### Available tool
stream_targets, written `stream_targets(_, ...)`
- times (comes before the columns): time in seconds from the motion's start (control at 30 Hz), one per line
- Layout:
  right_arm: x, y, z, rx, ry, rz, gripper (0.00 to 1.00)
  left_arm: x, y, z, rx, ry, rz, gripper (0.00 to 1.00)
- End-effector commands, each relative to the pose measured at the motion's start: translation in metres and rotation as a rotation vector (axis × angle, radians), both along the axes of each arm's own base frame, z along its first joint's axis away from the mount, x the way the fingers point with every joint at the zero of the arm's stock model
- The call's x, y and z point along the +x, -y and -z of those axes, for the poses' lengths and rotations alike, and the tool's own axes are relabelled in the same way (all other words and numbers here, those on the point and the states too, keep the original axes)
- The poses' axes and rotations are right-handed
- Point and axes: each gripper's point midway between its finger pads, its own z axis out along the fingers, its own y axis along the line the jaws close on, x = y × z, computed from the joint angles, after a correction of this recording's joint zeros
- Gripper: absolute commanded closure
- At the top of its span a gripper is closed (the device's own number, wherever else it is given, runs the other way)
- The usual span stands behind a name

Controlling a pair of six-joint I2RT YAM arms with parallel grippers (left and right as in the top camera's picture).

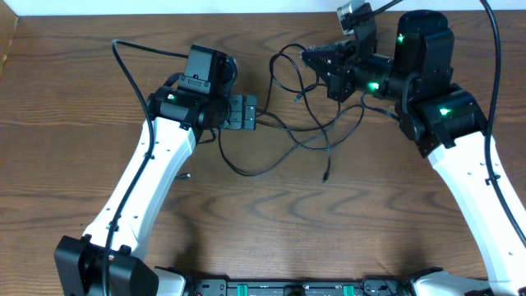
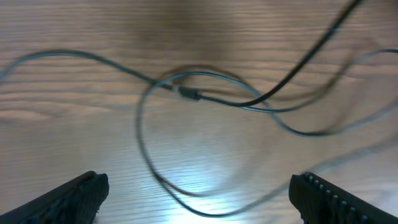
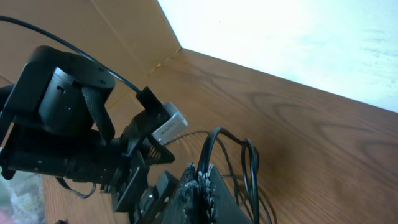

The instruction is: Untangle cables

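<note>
Left gripper is hovering with jaws spread wide over the cables, thin dark cords looping loosely across the wood-grain table (small plug mid-tangle). Right gripper is pinching several glossy loops, clamped tight.

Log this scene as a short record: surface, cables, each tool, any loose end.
surface: wooden table
cables: thin dark cords, tangled in crossing loops between the two arms
left tool: open, above a crossing of the cables, gripping nothing
right tool: shut on cables, with loops standing up from its fingers
loose end: plug end lying free on the table, near side of the tangle
</note>
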Motion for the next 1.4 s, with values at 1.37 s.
stream_targets(1.37, -0.034, -0.012, -0.012, 0.052, 0.026, -0.234, 0.99, 0.035, 0.058, -0.071, -0.347, 0.355, 0.438, 0.00)
